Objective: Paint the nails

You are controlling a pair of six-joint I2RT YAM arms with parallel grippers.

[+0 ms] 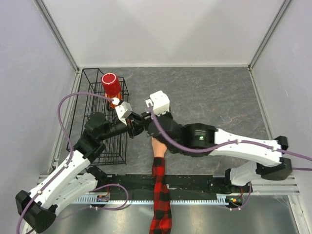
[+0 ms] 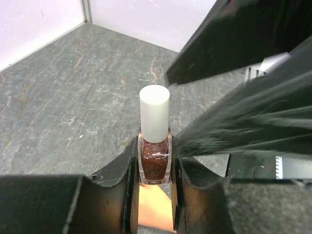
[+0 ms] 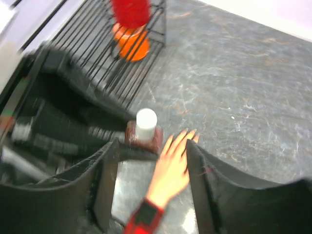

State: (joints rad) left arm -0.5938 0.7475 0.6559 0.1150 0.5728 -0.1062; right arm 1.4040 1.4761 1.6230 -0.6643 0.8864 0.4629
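A peach mannequin hand (image 3: 173, 168) with a red-and-black plaid sleeve (image 1: 161, 195) lies palm down on the table. Its tiny nails (image 3: 189, 133) show blurred at the fingertips; in the top view the arms hide them. My left gripper (image 2: 155, 170) is shut on a small nail polish bottle (image 2: 155, 163) of dark red glitter polish with a white cap (image 2: 154, 112), held upright just left of the fingertips. The bottle (image 3: 144, 134) also shows in the right wrist view. My right gripper (image 3: 152, 146) is open, high above the hand and close to the bottle, holding nothing.
A black wire basket (image 1: 97, 117) stands at the left, holding a red cup (image 1: 111, 85) on an orange object (image 3: 131, 44). Both arms meet over the table's middle (image 1: 146, 122). White walls enclose the grey tabletop (image 1: 219, 97).
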